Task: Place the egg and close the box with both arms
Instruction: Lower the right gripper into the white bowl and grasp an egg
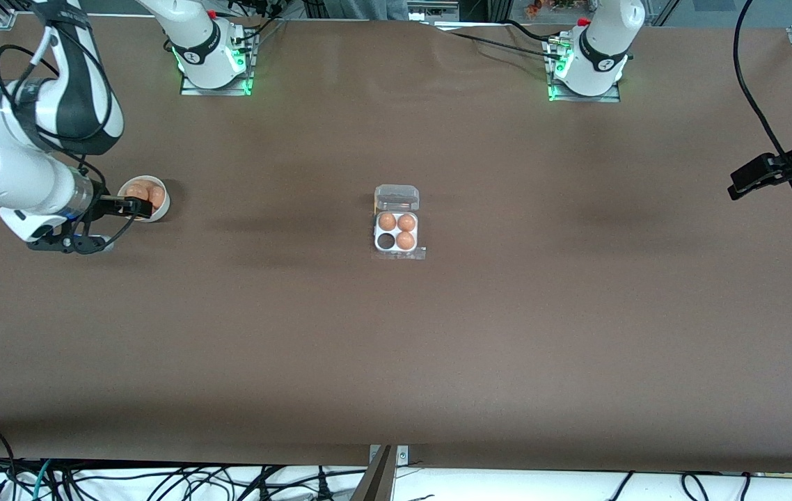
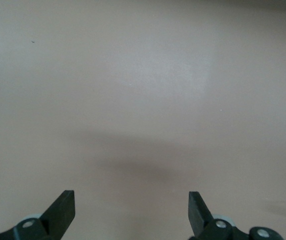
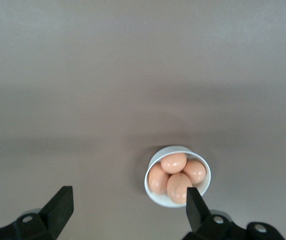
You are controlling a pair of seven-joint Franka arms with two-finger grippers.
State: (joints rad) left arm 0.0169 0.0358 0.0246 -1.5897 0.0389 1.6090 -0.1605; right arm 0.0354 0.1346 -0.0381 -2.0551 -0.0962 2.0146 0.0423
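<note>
Sitting mid-table in the front view, the box (image 1: pixel 397 230) has its lid open, three eggs in it and one cup empty, with bare brown table (image 1: pixel 396 348) all round. Right gripper (image 1: pixel 107 221) hangs beside the white bowl (image 1: pixel 145 198) of eggs; left gripper (image 1: pixel 765 177) waits at its own table end. Left wrist view: left gripper (image 2: pixel 132 210) spread wide, empty, over bare table. Right wrist view: right gripper (image 3: pixel 129 207) wide, empty, above the bowl (image 3: pixel 177 176).

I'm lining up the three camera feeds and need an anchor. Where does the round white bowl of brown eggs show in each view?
Front view: the round white bowl of brown eggs sits at the right arm's end of the table, partly under the open right gripper.
Right wrist view: low in the picture, by one fingertip.
Left wrist view: not in it; only bare table.
Shared landmark: the brown tabletop.
</note>
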